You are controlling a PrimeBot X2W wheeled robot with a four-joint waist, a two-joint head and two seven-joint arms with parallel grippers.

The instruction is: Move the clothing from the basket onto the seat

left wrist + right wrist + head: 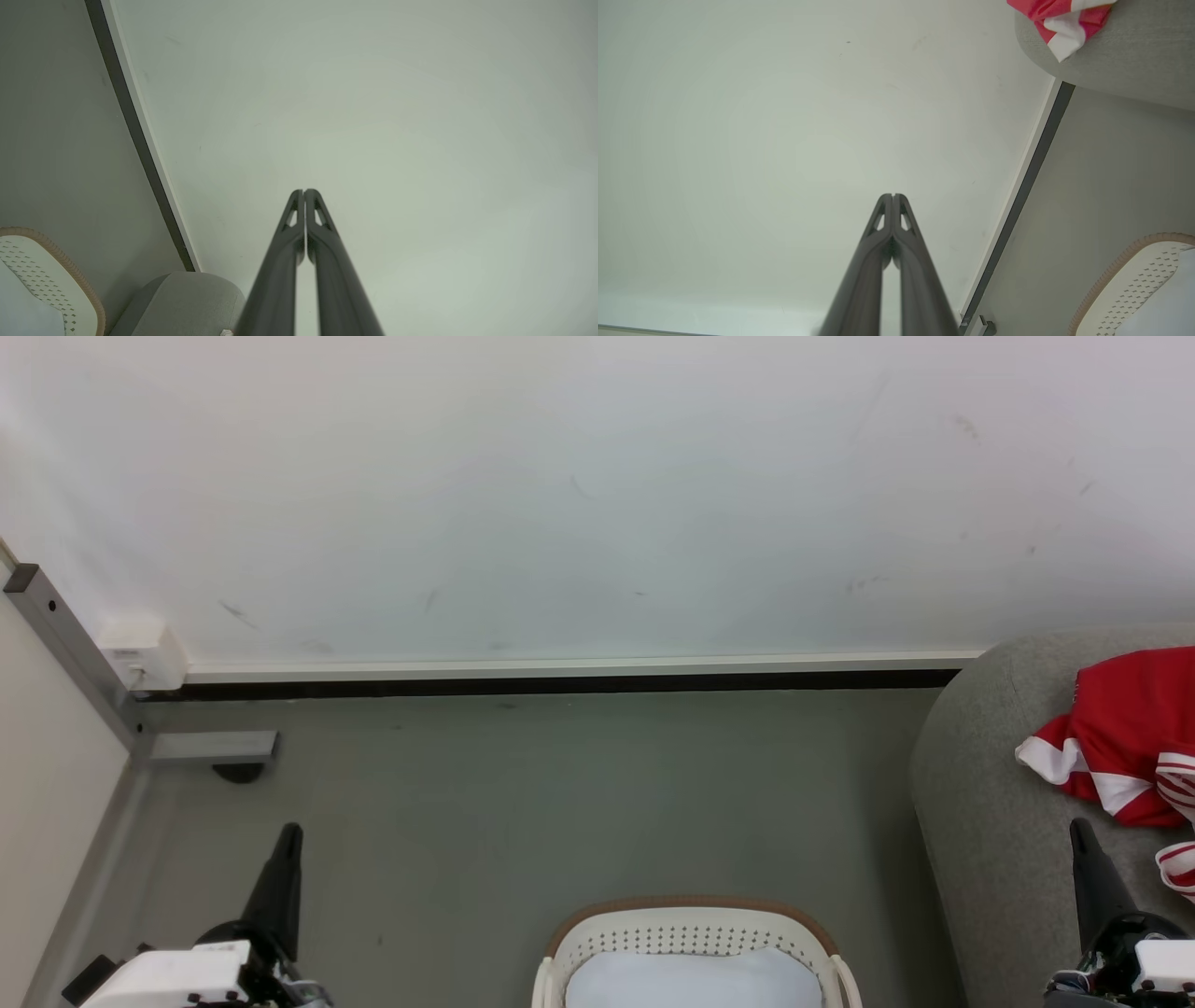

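Red clothing (1134, 747) with white stripes lies on the grey seat (980, 803) at the right. The cream basket (695, 933) with a brown rim stands on the floor at the bottom centre, with a pale white lining showing inside. My left gripper (291, 835) is shut at the lower left, well left of the basket, fingertips together (304, 191). Over the seat's front part my right gripper (1080, 831) is shut with nothing in it (893, 196).
A white wall with a white and dark baseboard (560, 677) runs across the back. A grey metal post with a foot bracket (210, 747) and a white socket box (140, 653) stand at the left. Grey floor (560, 803) lies between the wall and the basket.
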